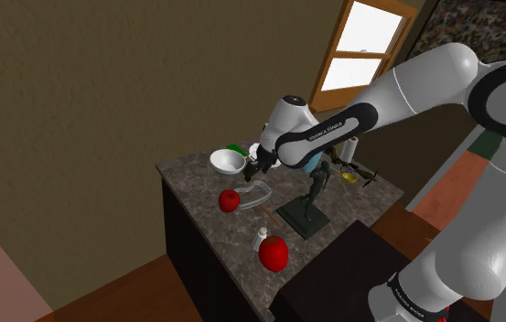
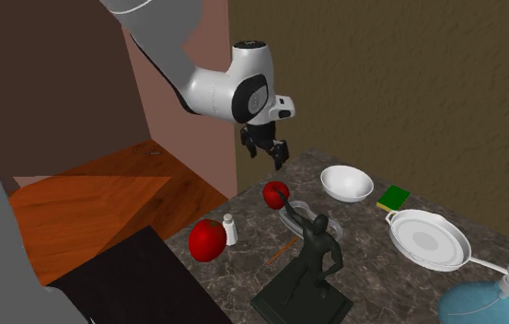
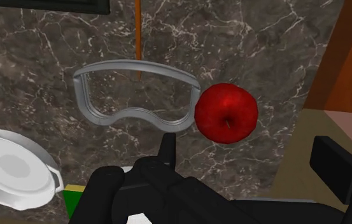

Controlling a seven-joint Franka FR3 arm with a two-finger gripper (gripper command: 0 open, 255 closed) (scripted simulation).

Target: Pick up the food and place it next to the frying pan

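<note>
A red apple point(image 1: 229, 200) point(image 2: 274, 193) point(image 3: 226, 112) lies on the dark marble counter point(image 1: 196, 197) near its edge, touching a pair of clear goggles point(image 2: 307, 216) point(image 3: 136, 95). The white frying pan point(image 2: 427, 239) rests far along the counter, past a white bowl point(image 2: 347, 183). My black gripper point(image 1: 258, 167) point(image 2: 275, 156) point(image 3: 251, 159) hovers above the apple, pointing down, open with nothing between its fingers point(image 3: 166, 149). In the wrist view the apple sits just ahead of the fingertips, untouched.
A dark statue point(image 2: 312, 267) on a square base stands mid-counter, with an orange pencil point(image 3: 137, 38) beside it. A larger red object point(image 2: 206, 240) and a small white shaker point(image 2: 230, 229) sit near the counter's edge. A green block point(image 2: 393, 197) lies between bowl and pan. A blue vase point(image 2: 478, 304) stands near the pan.
</note>
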